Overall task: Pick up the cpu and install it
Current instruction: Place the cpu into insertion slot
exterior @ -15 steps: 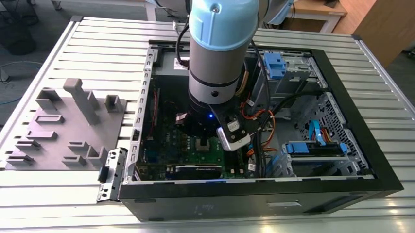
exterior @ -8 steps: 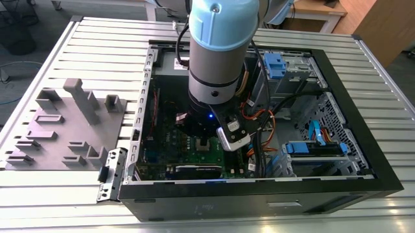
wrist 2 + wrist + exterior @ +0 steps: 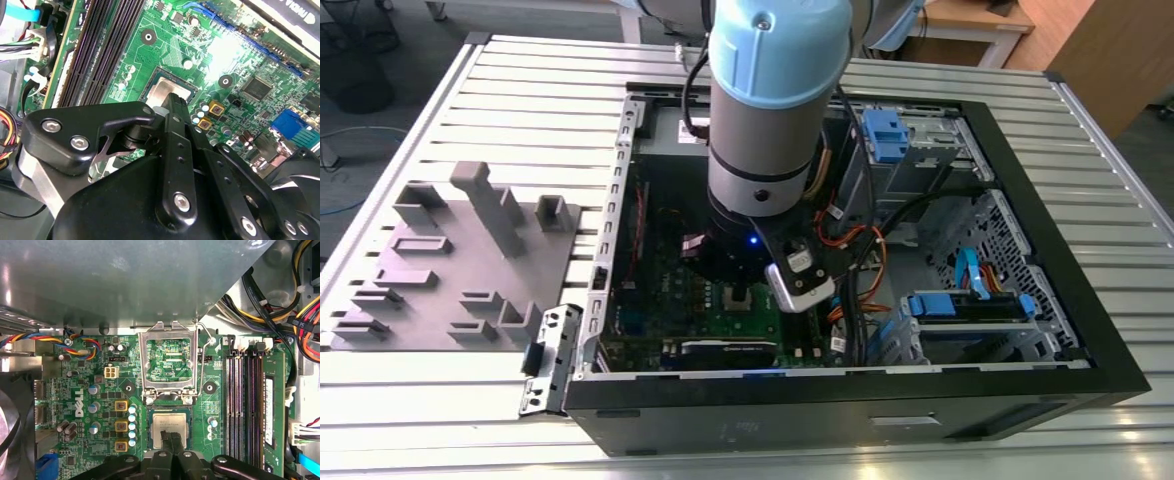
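1. Progress looks late: the cpu [image 3: 170, 426] lies flat in its socket near the middle of the green circuit board [image 3: 100, 390], square to the socket's edges, so picking and placing seem done.
2. Gripper [image 3: 170, 437] fingers are drawn narrow, almost together, holding nothing. Their tips sit over the cpu's near edge; whether they touch it I cannot tell.
3. Metal frame [image 3: 167, 362] stands hinged open at the socket's far edge, not yet clamped down.
4. Room is tight: memory slots [image 3: 245, 400] flank one socket side, capacitors [image 3: 132, 425] the other, and the case wall [image 3: 619, 200] rims the board.
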Robot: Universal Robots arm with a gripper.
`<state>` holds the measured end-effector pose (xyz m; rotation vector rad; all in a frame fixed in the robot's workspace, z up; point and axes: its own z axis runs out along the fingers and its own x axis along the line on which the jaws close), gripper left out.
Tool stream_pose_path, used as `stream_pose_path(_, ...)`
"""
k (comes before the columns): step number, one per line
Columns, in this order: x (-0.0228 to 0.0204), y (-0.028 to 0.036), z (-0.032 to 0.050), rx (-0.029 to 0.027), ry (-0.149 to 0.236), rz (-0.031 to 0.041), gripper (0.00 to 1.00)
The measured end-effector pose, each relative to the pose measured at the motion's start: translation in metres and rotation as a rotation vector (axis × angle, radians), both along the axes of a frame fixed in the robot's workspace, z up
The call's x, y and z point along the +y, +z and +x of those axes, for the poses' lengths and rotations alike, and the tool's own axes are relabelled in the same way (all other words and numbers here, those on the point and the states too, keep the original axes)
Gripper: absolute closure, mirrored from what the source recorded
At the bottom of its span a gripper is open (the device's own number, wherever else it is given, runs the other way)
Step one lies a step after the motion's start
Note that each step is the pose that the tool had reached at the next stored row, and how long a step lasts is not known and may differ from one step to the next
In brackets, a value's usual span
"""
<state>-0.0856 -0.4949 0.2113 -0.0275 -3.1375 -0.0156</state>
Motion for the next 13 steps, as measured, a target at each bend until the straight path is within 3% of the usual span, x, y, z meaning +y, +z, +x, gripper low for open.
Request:
stream_pose_path(4,0.0000,-0.0060,0.0000,0.0000,-0.002,0.0000,0.89)
stream_pose_path(6,0.0000,-0.0079,-0.0001,0.0000,-0.022,0.0000,0.89)
stream_pose_path(8,0.0000,-0.0085,-0.0001,0.0001,-0.043,-0.0002,0.89)
stream_pose_path(13,0.0020,-0.0102,0.0000,0.0000,-0.049,0.0000,0.89)
